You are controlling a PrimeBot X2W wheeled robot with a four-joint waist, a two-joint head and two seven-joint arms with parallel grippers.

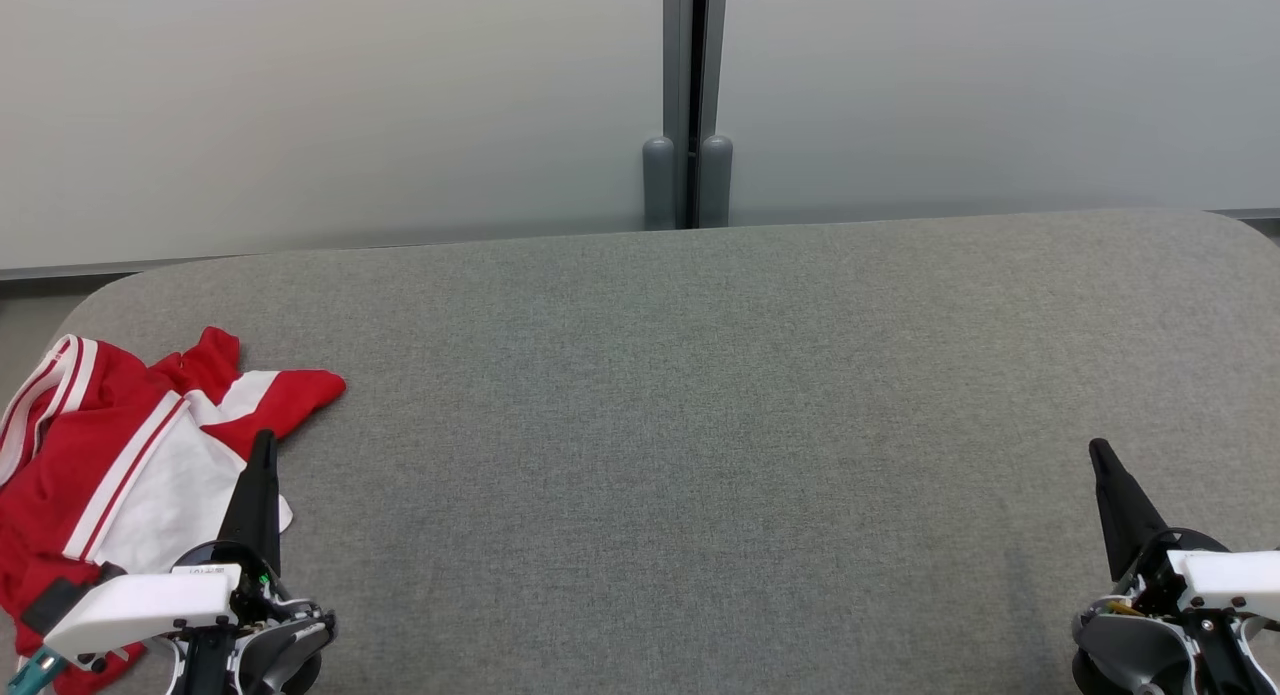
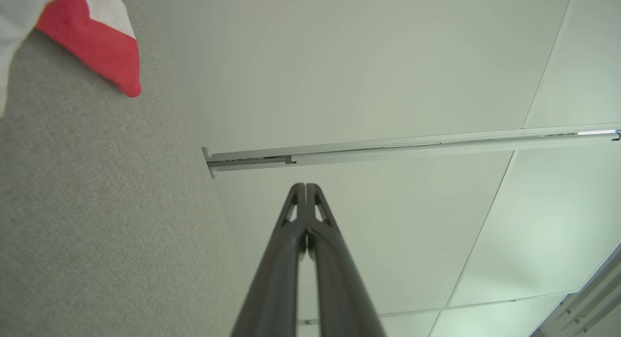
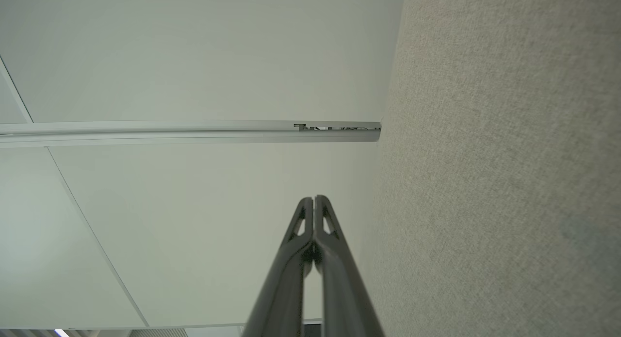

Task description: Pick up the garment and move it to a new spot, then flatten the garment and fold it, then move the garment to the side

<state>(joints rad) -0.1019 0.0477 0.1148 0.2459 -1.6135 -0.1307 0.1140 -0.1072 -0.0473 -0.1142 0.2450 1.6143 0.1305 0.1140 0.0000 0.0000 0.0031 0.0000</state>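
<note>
While both arms sit low at the near edge, 1 garment (image 1: 120,455) lies crumpled on the far-left part of the grey fabric worktop (image 1: 700,425). It's red w/ white panels & white stripes, and 1 red sleeve tip points toward the middle. Its left side runs past the edge of the head view, so the full outline can't be told

2 grippers. The left gripper (image 1: 264,440) is at lower left, clenched w/ nothing between its fingers. In the head view its dark tip overlaps the garment's right edge, but whether it touches the cloth can't be told. The left wrist view has its 2 fingers (image 2: 279,279) meeting tip to tip, w/ a red & white corner of the garment at upper left, apart from them

The right gripper (image 1: 1100,450) is at lower right, also clenched & empty, well apart from the garment, w/ bare worktop between. The right wrist view has its 2 fingers (image 3: 284,279) pressed together at the tip, grey worktop alongside

Behind the worktop: 2 pale wall panels (image 1: 300,105), 1 grey post (image 1: 688,75) between them, 2 rounded grey caps (image 1: 659,180) at its foot
</note>
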